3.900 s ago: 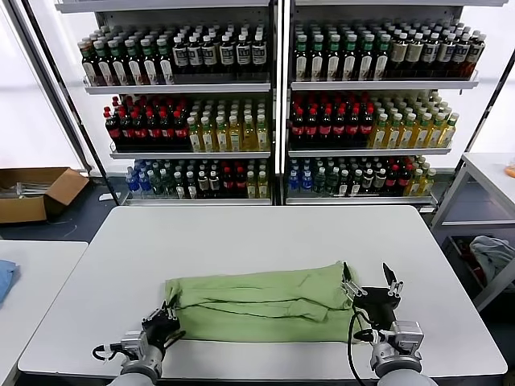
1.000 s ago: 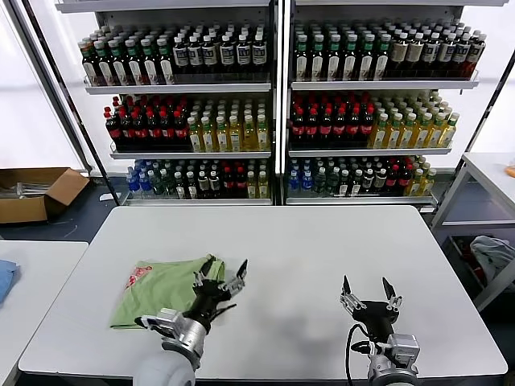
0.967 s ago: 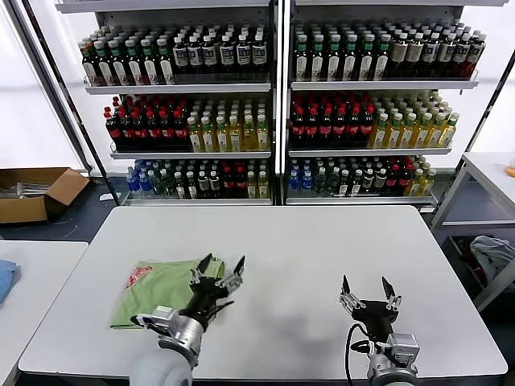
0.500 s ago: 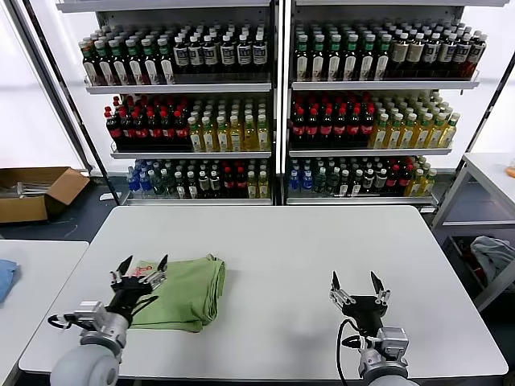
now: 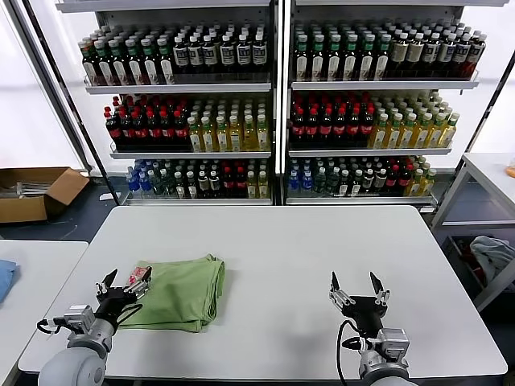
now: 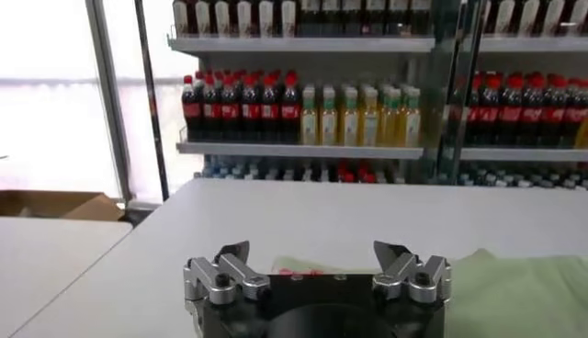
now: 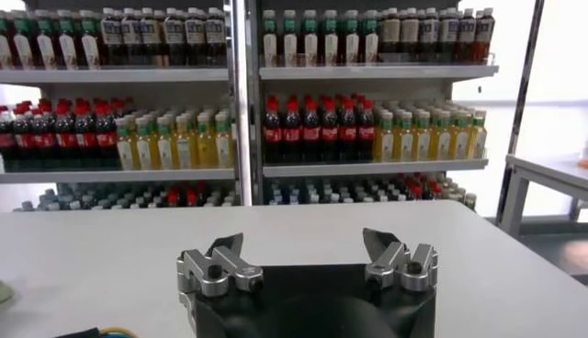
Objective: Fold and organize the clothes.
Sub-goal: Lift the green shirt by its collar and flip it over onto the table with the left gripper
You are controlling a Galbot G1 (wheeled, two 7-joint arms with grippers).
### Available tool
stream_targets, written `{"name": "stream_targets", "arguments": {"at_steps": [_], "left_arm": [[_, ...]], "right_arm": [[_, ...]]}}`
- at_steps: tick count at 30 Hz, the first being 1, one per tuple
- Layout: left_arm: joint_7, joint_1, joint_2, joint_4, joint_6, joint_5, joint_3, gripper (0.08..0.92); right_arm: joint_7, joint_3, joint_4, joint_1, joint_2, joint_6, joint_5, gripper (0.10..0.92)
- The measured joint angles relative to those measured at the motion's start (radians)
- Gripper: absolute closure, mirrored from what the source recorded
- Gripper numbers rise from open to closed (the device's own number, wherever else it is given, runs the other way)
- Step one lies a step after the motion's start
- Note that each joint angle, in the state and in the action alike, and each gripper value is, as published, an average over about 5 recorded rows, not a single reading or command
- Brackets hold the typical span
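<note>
A light green shirt (image 5: 181, 294) lies folded into a compact stack on the left part of the white table (image 5: 290, 249). A bit of its red-and-white logo (image 5: 138, 276) shows at the stack's left edge. It also shows in the left wrist view (image 6: 514, 292). My left gripper (image 5: 123, 284) is open and empty at the shirt's left edge, near the table's front left. My right gripper (image 5: 354, 288) is open and empty over bare table at the front right, well apart from the shirt. Both grippers show open in their wrist views, the left (image 6: 312, 259) and the right (image 7: 303, 248).
Shelves of bottles (image 5: 273, 104) stand behind the table. A cardboard box (image 5: 36, 191) lies on the floor at far left. A blue cloth (image 5: 5, 277) lies on a side table at left. A grey-blue bundle (image 5: 492, 256) sits on a rack at right.
The shirt went from a long strip across the front to a folded stack at the left. My left gripper let it go and drew back left past its edge. The right gripper shifted slightly left.
</note>
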Motion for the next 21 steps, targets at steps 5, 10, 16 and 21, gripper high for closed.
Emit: {"name": "stream_targets", "arguments": {"at_steps": [5,10,16,21], "left_arm": [[0.012,-0.008,0.006,0.045,-0.007,0.000,-0.001,0.177],[0.022,-0.013,0.010,0.089,-0.011,-0.005,-0.004,0.177],[0.032,-0.017,0.010,0.126,-0.011,-0.015,0.001,0.177],[0.043,-0.016,0.006,0.148,-0.012,-0.023,0.006,0.242]], "right_arm": [[0.000,-0.004,0.000,0.001,0.004,0.000,-0.001,0.203],[0.000,-0.010,0.000,0.001,0.007,0.000,-0.004,0.203],[-0.001,-0.016,0.000,-0.001,0.010,0.000,-0.008,0.203],[-0.001,-0.017,-0.003,-0.002,0.013,0.002,-0.009,0.203]]}}
